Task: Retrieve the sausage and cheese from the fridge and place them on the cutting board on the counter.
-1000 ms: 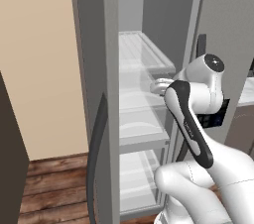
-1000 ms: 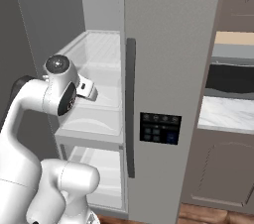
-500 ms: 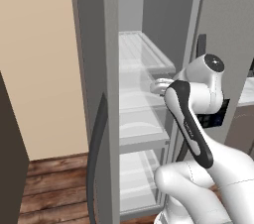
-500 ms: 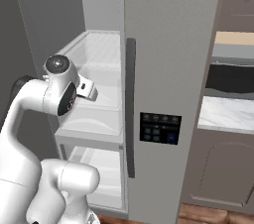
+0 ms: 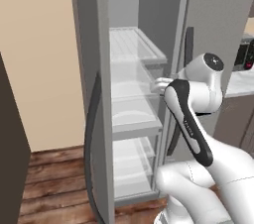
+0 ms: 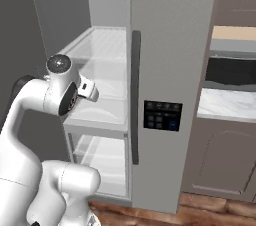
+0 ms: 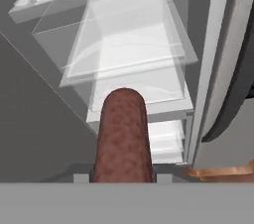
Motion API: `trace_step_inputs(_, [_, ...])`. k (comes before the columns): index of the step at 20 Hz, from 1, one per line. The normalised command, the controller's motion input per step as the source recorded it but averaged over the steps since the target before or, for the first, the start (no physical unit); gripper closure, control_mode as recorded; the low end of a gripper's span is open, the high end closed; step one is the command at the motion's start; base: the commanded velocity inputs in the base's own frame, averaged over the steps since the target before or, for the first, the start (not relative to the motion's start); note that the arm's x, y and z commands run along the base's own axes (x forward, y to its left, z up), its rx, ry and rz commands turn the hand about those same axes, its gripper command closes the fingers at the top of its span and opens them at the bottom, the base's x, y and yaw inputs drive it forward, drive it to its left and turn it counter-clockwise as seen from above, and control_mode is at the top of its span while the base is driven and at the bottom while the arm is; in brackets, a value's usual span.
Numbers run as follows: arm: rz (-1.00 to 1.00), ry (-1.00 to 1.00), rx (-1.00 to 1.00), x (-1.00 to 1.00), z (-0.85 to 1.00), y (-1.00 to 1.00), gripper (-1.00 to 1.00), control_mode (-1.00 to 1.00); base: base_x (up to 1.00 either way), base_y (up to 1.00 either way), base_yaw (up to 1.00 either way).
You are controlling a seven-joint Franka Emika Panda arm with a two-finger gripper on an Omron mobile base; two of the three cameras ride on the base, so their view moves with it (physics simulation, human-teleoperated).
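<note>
Sausage held in the gripper in front of the open fridge

In the hand view the sausage (image 7: 123, 136) is a slim, round-ended cylinder of mottled dark reddish-brown; it rises from the 6 o'clock edge toward the centre, and the gripper (image 7: 123, 177) is clamped around its lower end, one small grey finger tip (image 7: 81, 178) showing on either side of it. Behind it, from the centre toward 12 o'clock, lie the white shelves and clear drawers of the fridge (image 7: 129, 54), with a long dark curved door handle (image 7: 237, 94) at 3 o'clock. In the left base view the white arm's wrist (image 5: 163, 85) reaches to the front edge of the fridge's middle shelf (image 5: 131, 114), the grey door (image 5: 89, 69) swung open at 9 o'clock. In the right base view the closed right door (image 6: 172, 70) carries a dark control panel (image 6: 162, 115), and the marble counter (image 6: 227, 105) sits at 3 o'clock.
</note>
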Motion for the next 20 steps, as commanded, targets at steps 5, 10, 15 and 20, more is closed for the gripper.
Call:
trace_step_inputs(5, [0.00,0.00,0.00,0.00,0.00,0.00,1.00,1.00,-0.57,-0.10,-0.04])
trace_step_inputs(10, [0.00,0.00,0.00,0.00,0.00,0.00,1.00,1.00,0.22,0.00,-0.73])
trace_step_inputs(15, [0.00,0.00,0.00,0.00,0.00,0.00,1.00,1.00,0.01,-0.06,-0.86])
trace_step_inputs(20, [0.00,0.00,0.00,0.00,0.00,0.00,1.00,1.00,0.00,0.00,-0.96])
